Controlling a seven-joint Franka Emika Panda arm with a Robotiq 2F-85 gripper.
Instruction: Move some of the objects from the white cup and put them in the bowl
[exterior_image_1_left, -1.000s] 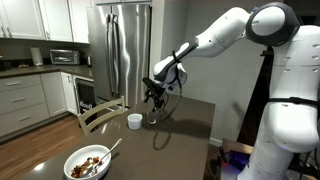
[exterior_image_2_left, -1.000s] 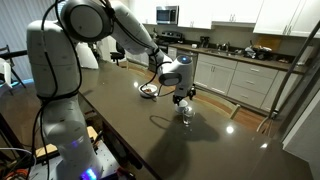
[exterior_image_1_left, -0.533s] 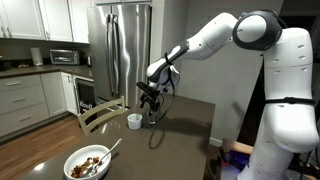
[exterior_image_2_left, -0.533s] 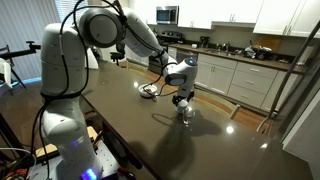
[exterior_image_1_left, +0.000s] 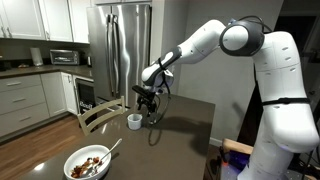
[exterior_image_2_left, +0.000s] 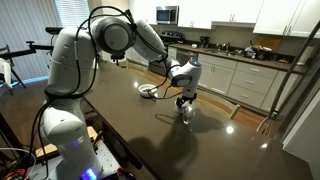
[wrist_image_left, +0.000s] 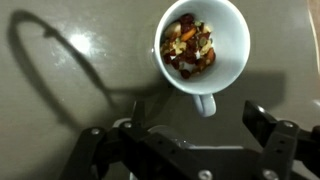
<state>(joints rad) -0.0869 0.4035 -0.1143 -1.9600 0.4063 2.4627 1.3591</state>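
the end effector (exterior_image_1_left: 148, 100) hangs released, jaws wide, just above the white cup (wrist_image_left: 232, 50) on the dark worktop (wrist_image_left: 60, 100). reddish-brown objects (wrist_image_left: 188, 48) lie inside the cup. the bowl (exterior_image_1_left: 105, 168) sits well apart, at the near left corner.

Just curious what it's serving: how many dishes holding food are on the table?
2. The white cup sits by the gripper; the bowl sits farther along the table. I see no others holding food, though some may be hidden.

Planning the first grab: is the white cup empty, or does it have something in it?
Not empty. The wrist view looks straight down into the upright white cup, and reddish-brown objects cover its bottom.
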